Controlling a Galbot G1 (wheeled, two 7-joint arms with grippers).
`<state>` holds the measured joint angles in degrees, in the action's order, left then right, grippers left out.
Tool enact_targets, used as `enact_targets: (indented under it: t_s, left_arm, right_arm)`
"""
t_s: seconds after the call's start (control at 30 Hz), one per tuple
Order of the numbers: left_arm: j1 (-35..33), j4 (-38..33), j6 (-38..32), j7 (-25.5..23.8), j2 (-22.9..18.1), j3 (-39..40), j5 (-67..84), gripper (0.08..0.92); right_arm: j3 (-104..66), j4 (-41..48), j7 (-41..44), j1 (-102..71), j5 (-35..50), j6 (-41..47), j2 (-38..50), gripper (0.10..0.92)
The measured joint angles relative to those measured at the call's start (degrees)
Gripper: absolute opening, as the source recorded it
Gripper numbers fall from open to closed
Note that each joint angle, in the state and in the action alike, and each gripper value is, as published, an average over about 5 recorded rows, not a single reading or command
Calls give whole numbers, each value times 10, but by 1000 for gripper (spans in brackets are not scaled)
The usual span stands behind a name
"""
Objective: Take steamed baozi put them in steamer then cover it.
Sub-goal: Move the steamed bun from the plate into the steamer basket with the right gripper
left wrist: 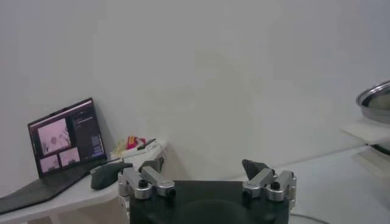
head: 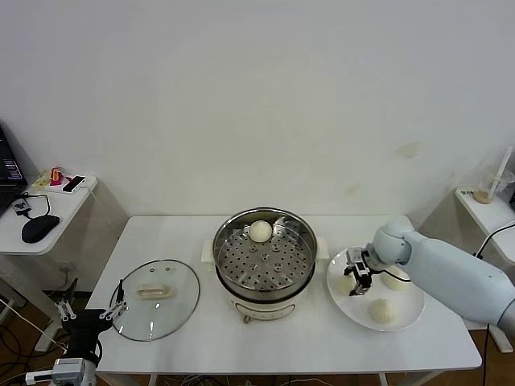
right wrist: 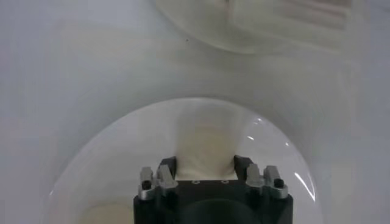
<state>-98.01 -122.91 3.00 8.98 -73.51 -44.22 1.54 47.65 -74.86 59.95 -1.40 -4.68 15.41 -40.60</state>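
- Head view: steamer (head: 264, 259) at table centre, uncovered for loading, one steamed baozi (head: 260, 232) at its 12 o'clock; cover (head: 154, 298) parked flat at 9 o'clock; right gripper (head: 360, 277) down over plate (head: 405, 315) at 3 o'clock.
- Left wrist view: left gripper (left wrist: 207, 178) idle off the table's edge, jaws spread wide.
- Right wrist view: jaws straddling a bun (right wrist: 205, 153), apparently closing for pickup.

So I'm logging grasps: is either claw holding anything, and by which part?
The right claw grips a steamed baozi by its two sides, on the white plate. The left claw is open and holds nothing.
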Motion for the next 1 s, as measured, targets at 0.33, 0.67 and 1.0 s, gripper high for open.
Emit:
enact_targets:
  t_s: [0.33, 0.67, 1.0]
  left_arm:
    - [3, -6, -1, 0, 6, 8, 3, 823]
    - [8, -9, -1, 0, 15, 15, 8, 823]
    - [16, 2, -2, 0, 17, 10, 8, 823]
  right_arm:
    - [42, -57, 14, 119, 52, 13, 62, 604]
    - [125, -122, -14, 279, 153, 56, 47, 612]
    - [160, -132, -67, 328, 260, 129, -63, 619]
